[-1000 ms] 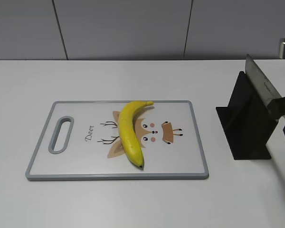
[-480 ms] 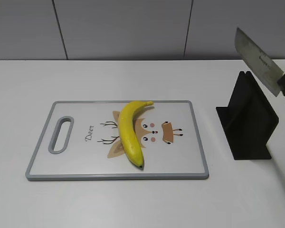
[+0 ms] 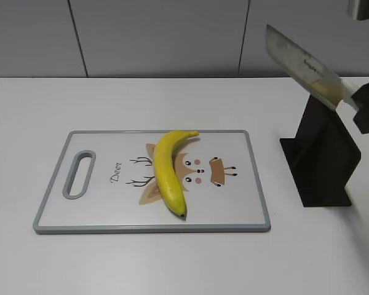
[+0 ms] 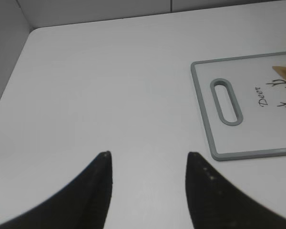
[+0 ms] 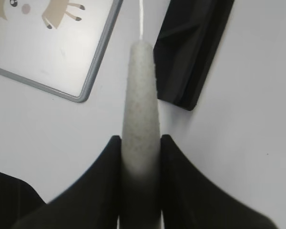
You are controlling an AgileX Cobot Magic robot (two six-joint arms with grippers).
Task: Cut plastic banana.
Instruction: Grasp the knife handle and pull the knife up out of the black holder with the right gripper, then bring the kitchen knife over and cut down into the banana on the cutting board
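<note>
ok, right gripper (image 5: 139, 143) is clamped on the knife (image 3: 302, 64) by its pale speckled handle, both black fingers (image 5: 107, 167) pressed flat against it in the right wrist view. blade is in the air, tilted, tip up and to the left, above the black knife stand (image 3: 320, 163) and clear of it. the stand sits on the white table (image 3: 172, 258) just right of the cutting board (image 3: 49, 209), not touching it. plastic banana (image 3: 168, 169) lies flat on the board near its centre, curved, dark tip toward the near edge, stem toward the far edge, over the deer print. knife and banana are well apart. left gripper (image 4: 148, 162) is spread open with nothing between the fingers, hanging over bare table left of the board's handle slot (image 4: 226, 101). grey wall behind the table.
</note>
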